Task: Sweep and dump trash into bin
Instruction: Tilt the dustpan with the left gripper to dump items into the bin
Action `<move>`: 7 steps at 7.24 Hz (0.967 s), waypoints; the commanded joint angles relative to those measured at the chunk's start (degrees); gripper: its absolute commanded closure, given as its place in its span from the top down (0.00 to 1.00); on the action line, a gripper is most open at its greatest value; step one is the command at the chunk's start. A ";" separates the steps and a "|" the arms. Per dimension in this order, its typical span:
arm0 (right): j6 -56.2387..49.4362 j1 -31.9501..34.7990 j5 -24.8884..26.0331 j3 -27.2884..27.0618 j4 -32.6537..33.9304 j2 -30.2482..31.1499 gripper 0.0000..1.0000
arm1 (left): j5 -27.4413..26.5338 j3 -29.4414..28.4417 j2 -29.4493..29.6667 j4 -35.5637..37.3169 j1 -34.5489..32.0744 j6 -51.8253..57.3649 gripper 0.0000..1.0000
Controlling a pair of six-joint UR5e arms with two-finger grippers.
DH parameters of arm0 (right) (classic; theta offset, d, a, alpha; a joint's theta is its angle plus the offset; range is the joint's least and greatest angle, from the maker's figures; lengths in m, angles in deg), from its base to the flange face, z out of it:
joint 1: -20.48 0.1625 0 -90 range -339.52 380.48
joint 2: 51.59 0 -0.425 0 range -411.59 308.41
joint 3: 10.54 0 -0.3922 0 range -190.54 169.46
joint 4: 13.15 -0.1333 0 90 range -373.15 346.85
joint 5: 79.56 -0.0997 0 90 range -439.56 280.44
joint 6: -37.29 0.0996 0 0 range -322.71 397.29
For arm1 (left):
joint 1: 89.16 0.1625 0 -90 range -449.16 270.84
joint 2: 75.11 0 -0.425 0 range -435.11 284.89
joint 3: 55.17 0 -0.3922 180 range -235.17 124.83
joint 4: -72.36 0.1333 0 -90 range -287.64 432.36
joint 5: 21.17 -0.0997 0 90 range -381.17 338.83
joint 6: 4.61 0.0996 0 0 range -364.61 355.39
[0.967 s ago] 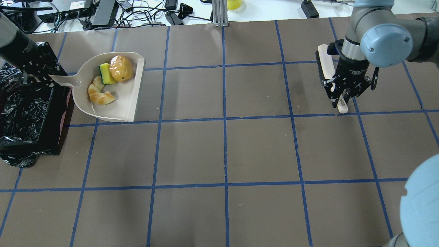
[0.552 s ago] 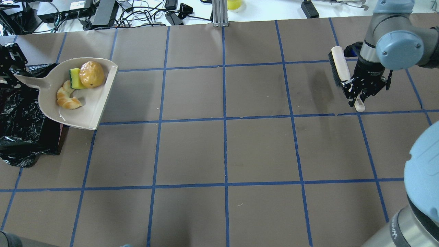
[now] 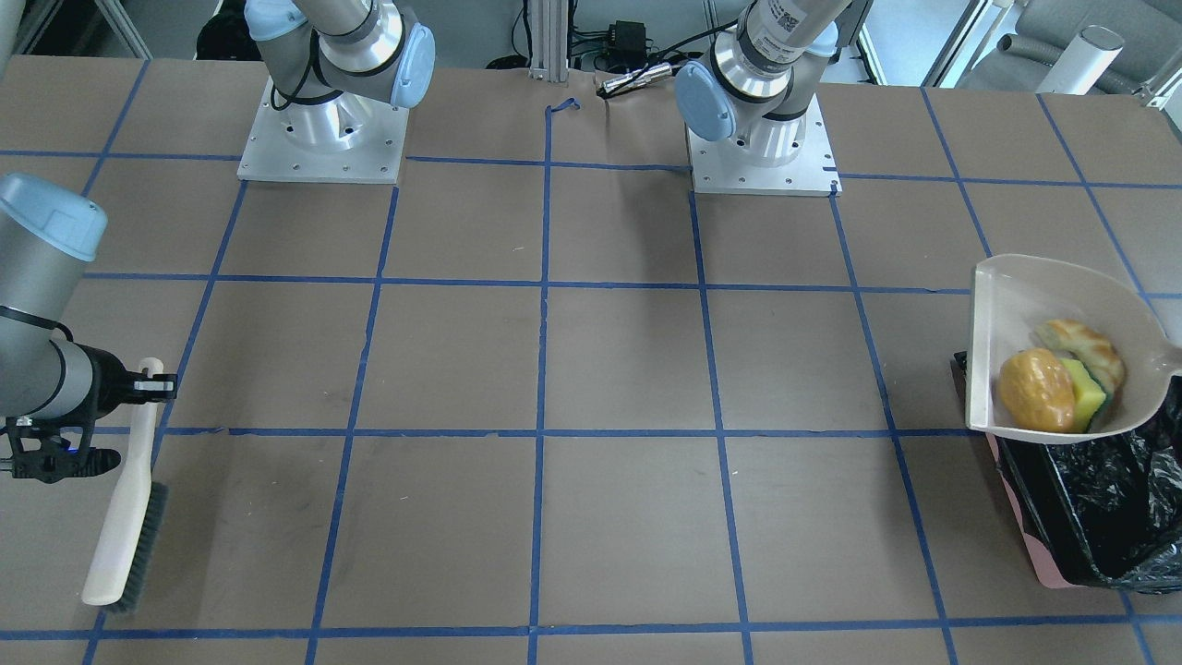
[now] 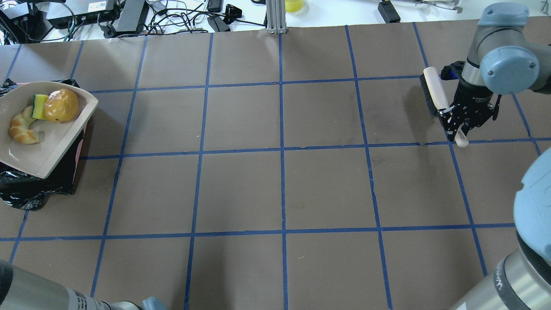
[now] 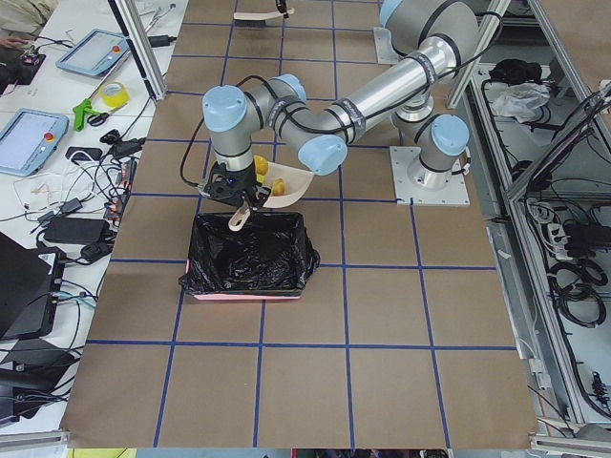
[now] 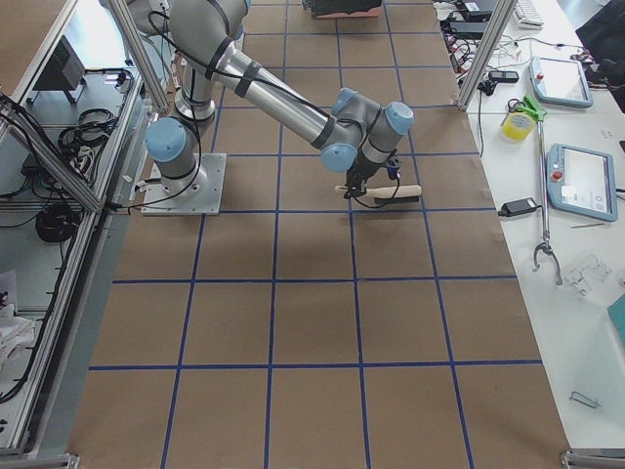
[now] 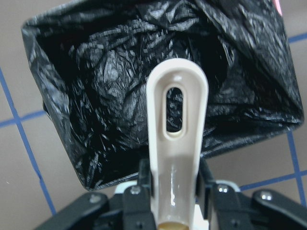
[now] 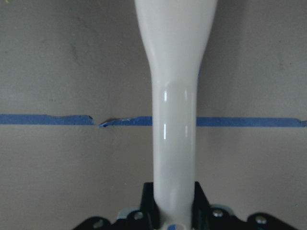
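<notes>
Black-bagged bin sits at the worktop's left end, and above it the left claw is closed tight around the handle of the dustpan, which holds all the trash. Far right, the right claw is clamped on the brush handle.

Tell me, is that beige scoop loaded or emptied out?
Loaded. The potato-like piece, sponge block and croissant-like piece all lie in the dustpan, held by the bin.
</notes>
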 commanded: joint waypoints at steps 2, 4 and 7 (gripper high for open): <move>0.01 -0.33 0.10 -0.58 -0.10 0.24 0.02 | -2.56 -9.49 5.96 0.31 2.28 10.31 0.00; 0.45 -0.33 1.86 -0.84 -0.10 0.06 0.12 | -3.35 -13.90 10.09 2.32 4.03 17.50 0.00; -0.25 -0.33 2.04 -1.11 0.08 -0.02 0.29 | -4.83 -14.61 12.39 13.73 4.21 26.58 0.00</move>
